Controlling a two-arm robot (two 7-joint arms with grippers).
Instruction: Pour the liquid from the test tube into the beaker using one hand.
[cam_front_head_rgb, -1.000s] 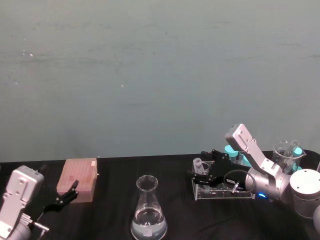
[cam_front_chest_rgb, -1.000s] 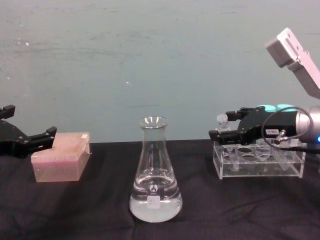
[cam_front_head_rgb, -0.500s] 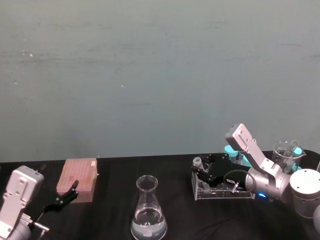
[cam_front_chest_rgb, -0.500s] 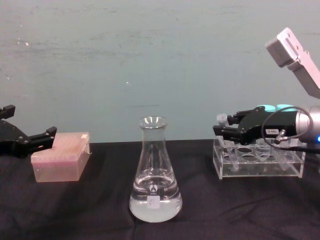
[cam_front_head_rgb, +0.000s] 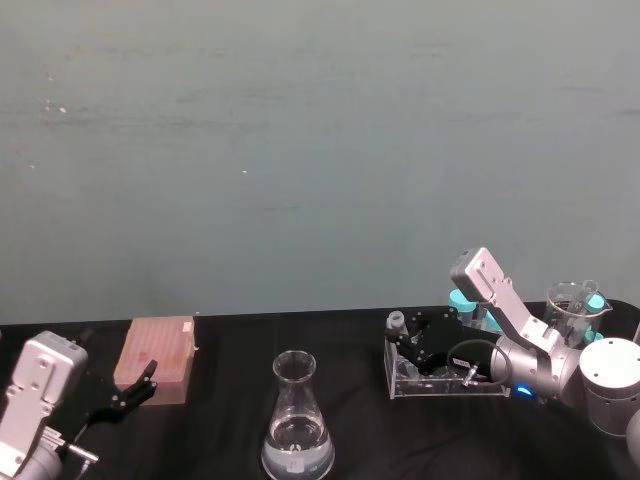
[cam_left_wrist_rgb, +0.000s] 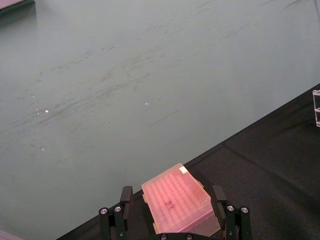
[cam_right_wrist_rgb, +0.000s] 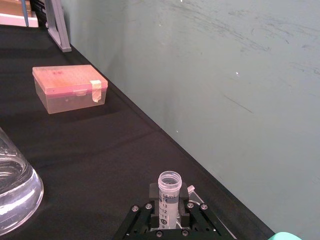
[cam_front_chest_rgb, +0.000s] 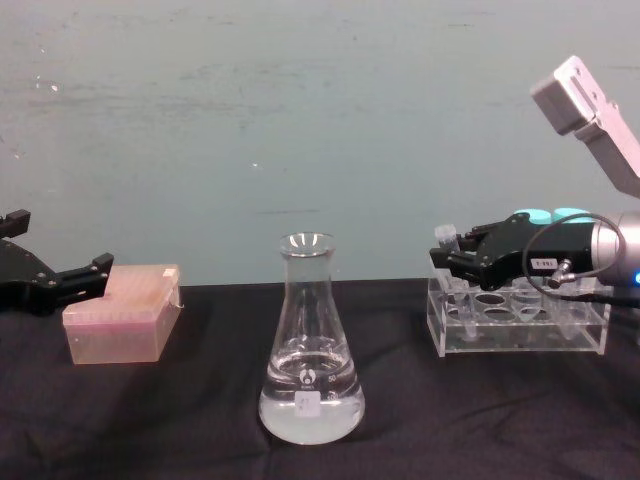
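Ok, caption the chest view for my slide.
Right claw grips slim clear plastic test tube at clear plastic rack; tall glass conical flask stands centre; left claw parked far left.

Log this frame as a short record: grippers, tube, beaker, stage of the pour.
right gripper: shut on the test tube, at the rack end nearest the beaker
test tube: roughly upright, uncapped
beaker: mid-table, clear liquid in its base
left gripper: open, parked by the pink box
pour: not yet begun
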